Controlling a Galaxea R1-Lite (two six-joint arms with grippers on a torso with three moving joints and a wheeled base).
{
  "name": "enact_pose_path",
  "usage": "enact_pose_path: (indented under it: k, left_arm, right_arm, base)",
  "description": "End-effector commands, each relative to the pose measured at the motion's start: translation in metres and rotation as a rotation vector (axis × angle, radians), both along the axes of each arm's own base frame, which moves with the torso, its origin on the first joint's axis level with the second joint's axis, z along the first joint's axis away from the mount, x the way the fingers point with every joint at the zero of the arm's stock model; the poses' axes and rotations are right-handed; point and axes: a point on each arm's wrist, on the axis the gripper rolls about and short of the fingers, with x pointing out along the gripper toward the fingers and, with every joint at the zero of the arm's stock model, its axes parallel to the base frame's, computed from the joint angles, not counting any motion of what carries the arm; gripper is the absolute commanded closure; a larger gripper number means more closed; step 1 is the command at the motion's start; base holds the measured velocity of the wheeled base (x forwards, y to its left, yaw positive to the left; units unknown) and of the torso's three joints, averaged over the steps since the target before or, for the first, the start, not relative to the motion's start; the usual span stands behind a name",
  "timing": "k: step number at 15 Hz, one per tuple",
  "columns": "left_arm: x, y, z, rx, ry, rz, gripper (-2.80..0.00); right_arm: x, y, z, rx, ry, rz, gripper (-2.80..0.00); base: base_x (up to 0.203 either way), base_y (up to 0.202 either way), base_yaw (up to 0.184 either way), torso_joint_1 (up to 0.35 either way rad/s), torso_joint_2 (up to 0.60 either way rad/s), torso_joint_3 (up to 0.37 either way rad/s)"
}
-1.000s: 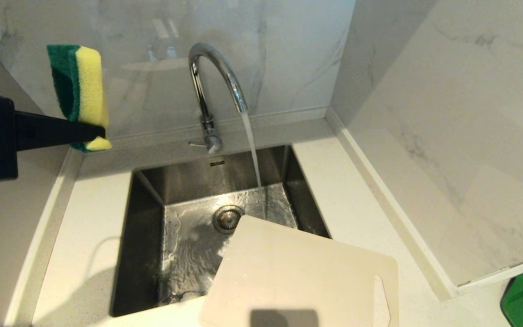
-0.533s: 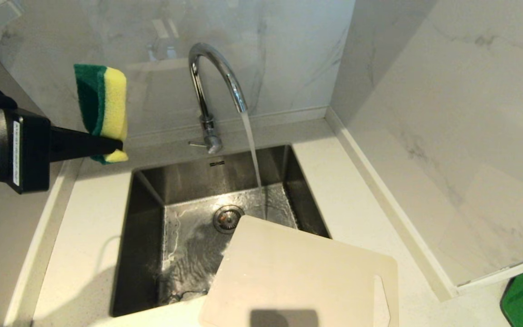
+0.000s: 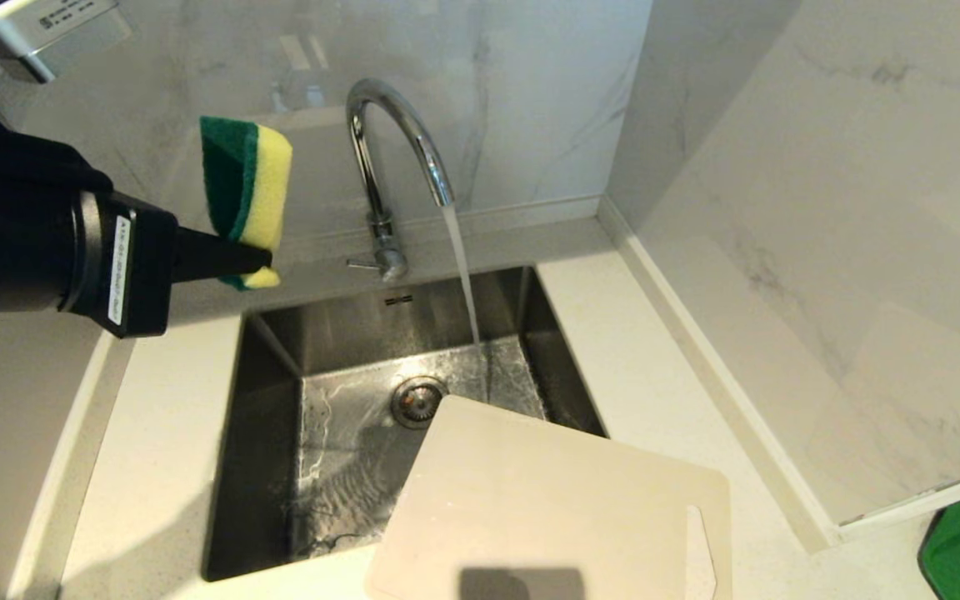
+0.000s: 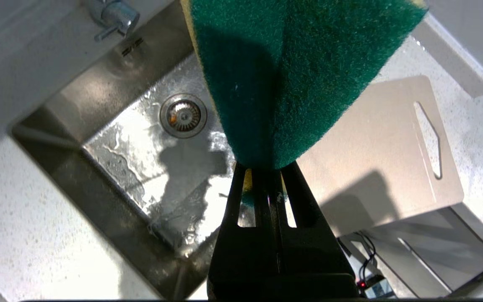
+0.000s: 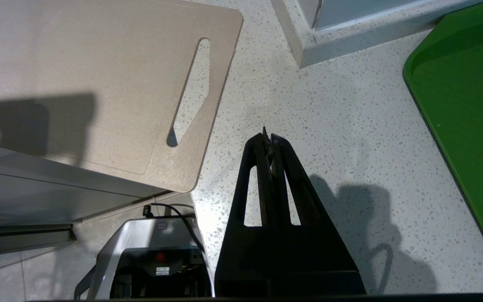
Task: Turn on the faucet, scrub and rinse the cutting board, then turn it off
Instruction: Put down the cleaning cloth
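Left claw [image 3: 259, 262], clamped on sponge [image 3: 247, 196], moved toward faucet [image 3: 392, 167]. Water running; cutting board [image 3: 547, 508] on surface, overhanging sink [image 3: 280, 350], unscrubbed. Right claw [image 5: 268, 140] closed, empty, parked.

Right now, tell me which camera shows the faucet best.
The head view: the faucet shows whole, arched spout to side lever, water running. The left wrist view catches only its base. The right wrist view misses it.
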Motion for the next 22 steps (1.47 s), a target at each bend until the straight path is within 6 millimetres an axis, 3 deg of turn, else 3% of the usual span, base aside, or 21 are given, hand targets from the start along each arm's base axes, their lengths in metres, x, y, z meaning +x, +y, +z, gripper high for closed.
enact_pose_path:
  k: [1,5,7,10,13,15,17,22]
  left_arm:
    - [0.011,-0.013,-0.001,0.010,0.008,0.001,0.00]
    - [0.022,-0.025,0.000,0.012,0.006,0.001,0.00]
    - [0.037,-0.041,-0.006,0.027,0.017,0.011,0.00]
    - [0.080,-0.070,-0.005,0.005,-0.003,0.075,0.00]
    - [0.144,-0.078,-0.035,0.042,0.020,0.236,0.00]
    - [0.179,-0.059,-0.051,0.031,0.045,0.354,0.00]
    - [0.203,-0.028,-0.056,0.012,0.053,0.462,0.00]
    - [0.227,0.065,-0.052,0.017,0.073,0.728,0.00]
  right_arm:
    - [0.000,0.000,0.000,0.000,0.004,0.000,0.00]
    - [0.000,0.000,0.000,0.000,0.004,0.000,0.00]
    - [0.000,0.000,0.000,0.000,0.004,0.000,0.00]
    - [0.000,0.000,0.000,0.000,0.004,0.000,0.00]
    - [0.000,0.000,0.000,0.000,0.004,0.000,0.00]
    - [0.000,0.000,0.000,0.000,0.004,0.000,0.00]
    - [0.000,0.000,0.000,0.000,0.004,0.000,0.00]
    - [0.000,0.000,0.000,0.000,0.004,0.000,0.00]
  base:
    - [0.000,0.000,0.000,0.000,0.00,0.000]
    - [0.000,0.000,0.000,0.000,0.00,0.000]
    - [0.000,0.000,0.000,0.000,0.00,0.000]
    - [0.000,0.000,0.000,0.000,0.00,0.000]
    - [0.000,0.000,0.000,0.000,0.00,0.000]
    - [0.000,0.000,0.000,0.000,0.00,0.000]
    - [0.000,0.000,0.000,0.000,0.00,0.000]
    - [0.000,0.000,0.000,0.000,0.00,0.000]
